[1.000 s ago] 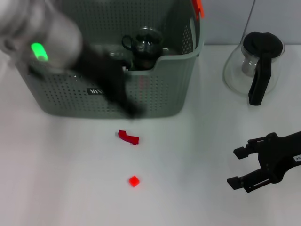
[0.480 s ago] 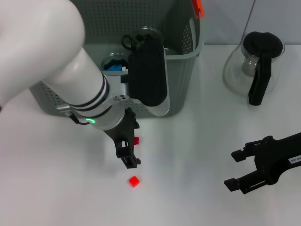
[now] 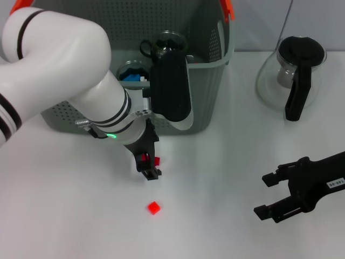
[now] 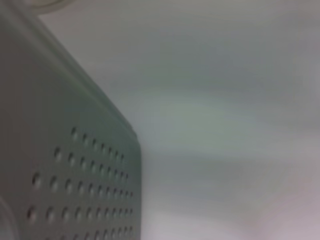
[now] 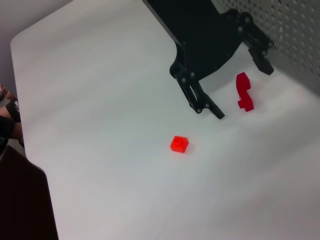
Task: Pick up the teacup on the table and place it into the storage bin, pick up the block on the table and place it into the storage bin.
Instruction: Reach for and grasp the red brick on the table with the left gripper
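1. My left gripper has dropped from the bin front to the table at centre frame in the head view, and in the last half second pulled back up-frame from the small red cube to straddle the curved red block.
2. In the right wrist view my fingers stand apart with the red piece between them. They are spread, gripping nothing yet.
3. The teacup already sits inside the storage bin, upper middle of the head view, so only the block step is left.
4. I judge closing on this piece comes next.
5. My right gripper waits at lower right, fingers spread and empty, having drifted slightly left.
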